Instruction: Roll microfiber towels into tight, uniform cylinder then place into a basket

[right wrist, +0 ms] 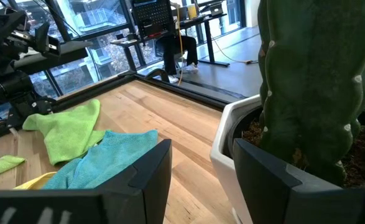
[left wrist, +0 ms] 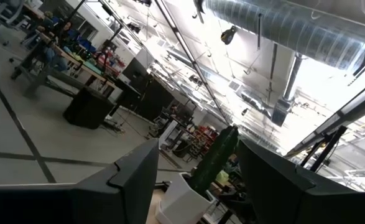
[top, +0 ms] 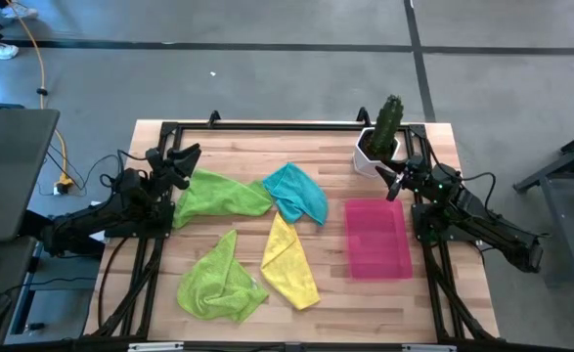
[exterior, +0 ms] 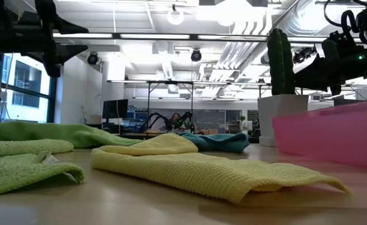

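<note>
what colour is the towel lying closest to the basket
Teal: the towel nearest the pink basket is teal blue. It shows best in the high view.

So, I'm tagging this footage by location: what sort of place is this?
Probably an open-plan robotics lab or workshop: exposed ceiling ducts overhead, desks with monitors behind the wooden table, and another robot arm rig across the room.

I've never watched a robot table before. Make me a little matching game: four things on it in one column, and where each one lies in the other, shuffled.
1. teal towel
2. yellow towel
3. basket
4. cactus pot

a. far right corner of the table
b. empty, in front of the cactus pot
c. middle, far half
d. middle, near half

Pairs: 1-c, 2-d, 3-b, 4-a
</note>
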Robot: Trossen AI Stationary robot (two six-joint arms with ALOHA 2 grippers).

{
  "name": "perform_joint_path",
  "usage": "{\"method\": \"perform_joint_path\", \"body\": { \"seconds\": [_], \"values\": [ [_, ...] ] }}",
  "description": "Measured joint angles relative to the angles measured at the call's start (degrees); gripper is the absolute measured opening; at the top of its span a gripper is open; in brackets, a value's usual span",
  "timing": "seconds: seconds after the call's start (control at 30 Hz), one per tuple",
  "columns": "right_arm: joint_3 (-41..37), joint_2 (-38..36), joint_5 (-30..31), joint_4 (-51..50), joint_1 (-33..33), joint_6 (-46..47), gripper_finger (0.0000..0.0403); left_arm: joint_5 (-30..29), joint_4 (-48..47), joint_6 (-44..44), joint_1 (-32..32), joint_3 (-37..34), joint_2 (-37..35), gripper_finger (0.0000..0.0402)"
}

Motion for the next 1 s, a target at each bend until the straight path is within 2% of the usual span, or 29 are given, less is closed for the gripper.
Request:
{"method": "perform_joint_path", "body": {
  "seconds": [0.27,0.4,0.53,0.77,0.83,1.0],
  "values": [
    [-0.01,-0.01,0.0,0.0,0.0,-0.04,0.0165,0.0,-0.25,0.0,-0.03,-0.01,0.0,0.0209],
    [0.0,-0.01,0.02,0.0,0.0,-3.8,0.0165,0.26,-0.04,0.0,-0.08,0.01,0.0,0.0209],
    [-0.01,0.0,0.02,-0.01,0.0,-5.88,0.0165,5.98,1.95,0.0,-0.08,0.01,0.02,0.0209],
    [0.0,-0.01,0.01,0.0,0.01,-5.96,0.0165,23.66,12.69,0.0,-0.24,0.01,0.02,0.0209],
    [-0.01,0.0,0.0,0.18,-0.01,-5.5,0.0165,25.37,15.99,0.02,-0.91,0.01,0.02,0.0209],
    [-0.04,0.01,0.02,4.17,-0.01,0.72,0.0165,24.58,21.28,4.45,-3.4,0.02,0.02,0.0209]
  ]
}}
